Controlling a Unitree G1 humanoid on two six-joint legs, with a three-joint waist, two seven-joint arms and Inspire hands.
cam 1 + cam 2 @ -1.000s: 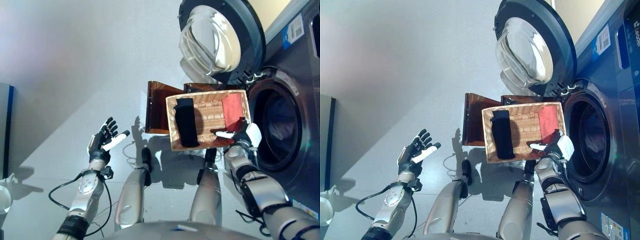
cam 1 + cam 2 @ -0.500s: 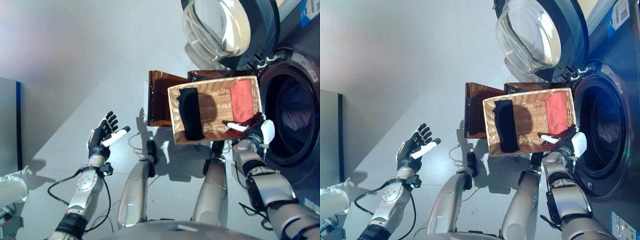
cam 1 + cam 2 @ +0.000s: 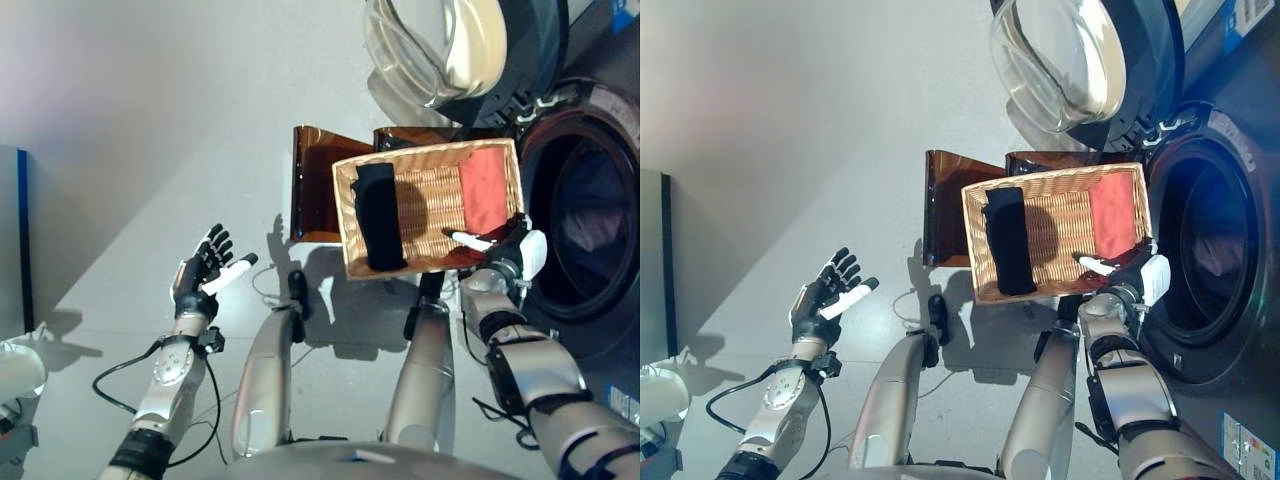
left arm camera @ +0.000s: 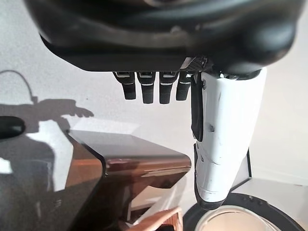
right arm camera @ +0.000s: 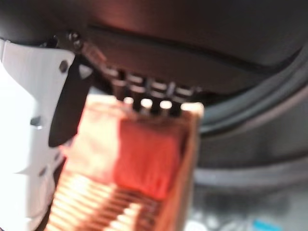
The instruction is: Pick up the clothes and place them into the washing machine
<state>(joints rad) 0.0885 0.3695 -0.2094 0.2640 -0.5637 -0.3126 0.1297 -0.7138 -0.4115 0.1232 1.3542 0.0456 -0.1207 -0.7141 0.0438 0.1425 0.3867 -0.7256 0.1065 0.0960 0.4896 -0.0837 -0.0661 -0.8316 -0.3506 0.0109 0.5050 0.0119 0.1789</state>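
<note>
A wicker basket (image 3: 345,215) stands on a brown stand in front of the washing machine. A folded black cloth (image 3: 379,228) lies at its left end and a red cloth (image 3: 483,192) at its right end. My right hand (image 3: 510,255) is open at the basket's near right corner, its white thumb (image 3: 468,239) reaching over the rim just below the red cloth. In the right wrist view the fingertips (image 5: 147,102) hover right at the red cloth (image 5: 144,159) without closing on it. My left hand (image 3: 200,275) is open and holds nothing over the floor at the left.
The washing machine's round opening (image 3: 585,230) is just right of the basket, dark inside. Its glass door (image 3: 460,50) is swung open above the basket. The brown translucent stand (image 3: 315,190) juts out left of the basket. A dark panel edge (image 3: 10,240) stands at far left.
The camera has shifted, so the whole scene sits differently. My right hand stays at the basket's near right corner by the red cloth. The left hand keeps its open pose.
</note>
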